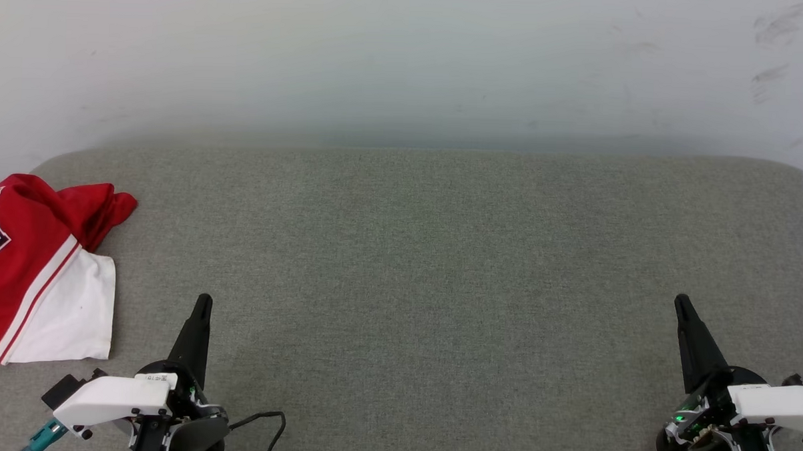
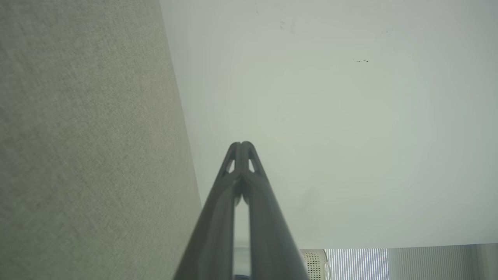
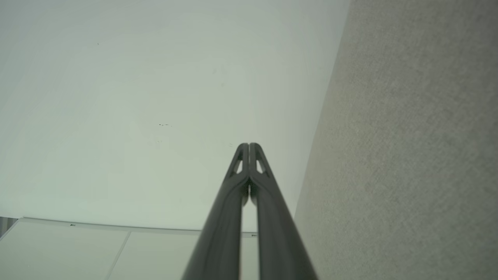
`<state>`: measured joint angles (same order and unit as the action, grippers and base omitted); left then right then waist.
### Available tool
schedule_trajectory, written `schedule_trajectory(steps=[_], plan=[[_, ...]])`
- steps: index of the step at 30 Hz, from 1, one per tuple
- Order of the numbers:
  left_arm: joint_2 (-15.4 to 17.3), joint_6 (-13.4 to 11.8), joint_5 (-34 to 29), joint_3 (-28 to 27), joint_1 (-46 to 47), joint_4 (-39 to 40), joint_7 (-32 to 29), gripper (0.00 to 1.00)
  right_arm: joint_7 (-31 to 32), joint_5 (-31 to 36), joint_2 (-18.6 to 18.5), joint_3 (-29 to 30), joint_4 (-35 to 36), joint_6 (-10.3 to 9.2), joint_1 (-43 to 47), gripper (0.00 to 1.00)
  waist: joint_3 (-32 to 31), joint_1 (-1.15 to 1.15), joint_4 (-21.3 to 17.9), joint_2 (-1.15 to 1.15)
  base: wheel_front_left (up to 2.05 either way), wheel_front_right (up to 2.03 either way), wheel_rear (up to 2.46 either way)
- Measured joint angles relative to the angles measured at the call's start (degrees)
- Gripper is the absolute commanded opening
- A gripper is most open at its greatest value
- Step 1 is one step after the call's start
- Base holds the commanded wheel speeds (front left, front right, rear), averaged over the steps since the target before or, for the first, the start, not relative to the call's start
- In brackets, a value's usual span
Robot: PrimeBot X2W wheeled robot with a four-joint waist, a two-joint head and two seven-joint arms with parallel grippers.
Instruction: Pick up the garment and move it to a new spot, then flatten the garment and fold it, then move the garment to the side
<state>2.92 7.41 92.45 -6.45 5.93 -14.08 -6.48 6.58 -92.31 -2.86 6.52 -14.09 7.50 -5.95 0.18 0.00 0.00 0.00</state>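
You find the garment (image 1: pixel 33 266) bunched at the far left edge of the grey fabric surface (image 1: pixel 439 287), partly cut off by the head view's left border. Red body lies farther back, with a black white-outlined character showing. The white sleeve with striped trim lies nearer.

Your left gripper (image 1: pixel 203 302) sits low and just right of the garment, apart from it. In the left wrist view its fingers (image 2: pixel 218 217) are pressed together at the tips and hold nothing.

Your right gripper (image 1: pixel 681 302) is well apart at the near right. Its fingers (image 3: pixel 229 217) are likewise pressed together and empty.

Both point toward the pale wall (image 1: pixel 407 59). A black cable (image 1: pixel 268 421) loops beside the left wrist.
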Motion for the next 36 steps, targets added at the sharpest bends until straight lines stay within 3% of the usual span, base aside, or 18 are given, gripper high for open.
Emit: schedule_trajectory(steps=[36], plan=[[0.00,0.00,0.00,0.00,0.01,0.00,0.00,0.00,0.00,0.01,0.00,0.00,0.00,0.00,0.00,0.00,0.00,0.00,0.00,0.00,0.00,0.00,0.00]])
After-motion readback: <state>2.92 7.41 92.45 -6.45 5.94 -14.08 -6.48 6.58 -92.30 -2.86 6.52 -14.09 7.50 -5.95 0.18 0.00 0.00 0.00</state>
